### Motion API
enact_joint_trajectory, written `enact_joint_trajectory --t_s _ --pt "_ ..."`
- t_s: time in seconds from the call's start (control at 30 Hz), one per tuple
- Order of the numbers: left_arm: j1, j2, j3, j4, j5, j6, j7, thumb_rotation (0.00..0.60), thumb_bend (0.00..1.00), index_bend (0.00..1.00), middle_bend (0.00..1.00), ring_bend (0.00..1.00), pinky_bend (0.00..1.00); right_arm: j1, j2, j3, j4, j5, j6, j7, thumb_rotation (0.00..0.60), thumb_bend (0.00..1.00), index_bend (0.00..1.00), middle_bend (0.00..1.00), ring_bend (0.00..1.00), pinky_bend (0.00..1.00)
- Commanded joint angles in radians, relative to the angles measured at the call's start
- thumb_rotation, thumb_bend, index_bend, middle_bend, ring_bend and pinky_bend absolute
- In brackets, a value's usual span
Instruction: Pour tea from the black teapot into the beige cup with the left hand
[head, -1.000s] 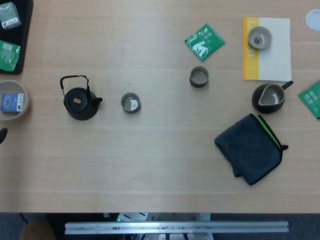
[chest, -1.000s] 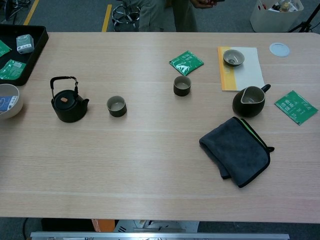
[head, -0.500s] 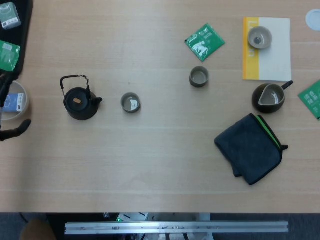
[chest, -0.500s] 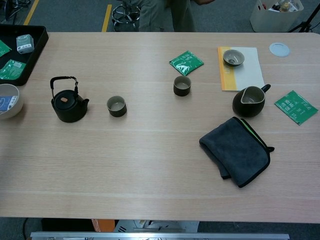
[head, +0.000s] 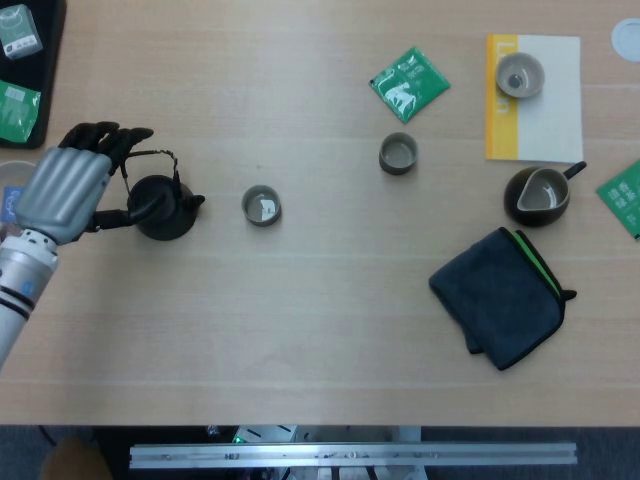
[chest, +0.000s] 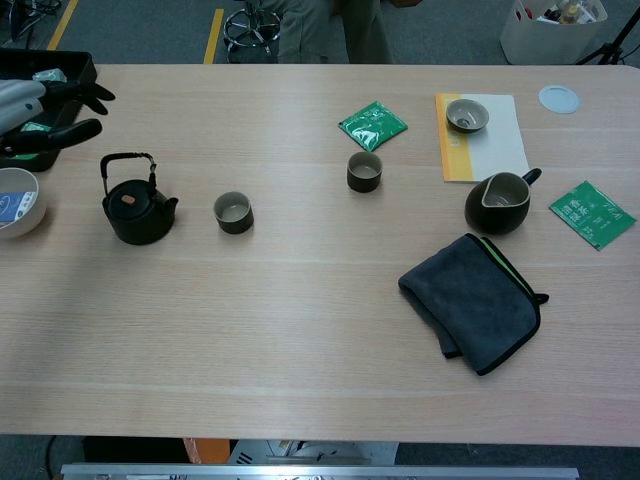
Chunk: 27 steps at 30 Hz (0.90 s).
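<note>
One black teapot (head: 165, 207), three cups, one pitcher (head: 538, 195) on the worktop (head: 320, 320); left robot hand (head: 68, 185) open, holding nothing.

Your left hand (head: 70, 190) has a ribbed silver-grey shell over the back, with black fingers (head: 110, 135) and a black thumb. The wrist's a silver cylinder with thin dark rings.
</note>
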<state>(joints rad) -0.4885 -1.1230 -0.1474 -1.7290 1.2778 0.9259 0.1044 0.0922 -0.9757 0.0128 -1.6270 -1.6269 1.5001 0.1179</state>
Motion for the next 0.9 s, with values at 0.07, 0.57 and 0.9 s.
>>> enact_joint_trajectory --t_s 0.07,0.57,0.9 --pt "-0.072 -0.069 -0.016 0.069 -0.093 -0.071 0.063 0.0 0.15 0.12 0.19 0.11 0.11 0.0 -0.001 0.001 0.002 0.004 -0.002 0.002 0.6 0.01 0.24 0.31 0.25 0.18" --pt "-0.194 -0.251 0.011 0.304 -0.314 -0.135 0.252 0.0 0.15 0.19 0.23 0.12 0.11 0.003 -0.01 0.003 0.022 0.032 -0.027 0.011 0.6 0.01 0.24 0.31 0.25 0.18" --pt "-0.209 -0.287 0.036 0.346 -0.368 -0.133 0.281 0.0 0.15 0.26 0.31 0.21 0.11 0.003 -0.014 0.003 0.027 0.036 -0.031 0.015 0.6 0.01 0.24 0.31 0.25 0.18"
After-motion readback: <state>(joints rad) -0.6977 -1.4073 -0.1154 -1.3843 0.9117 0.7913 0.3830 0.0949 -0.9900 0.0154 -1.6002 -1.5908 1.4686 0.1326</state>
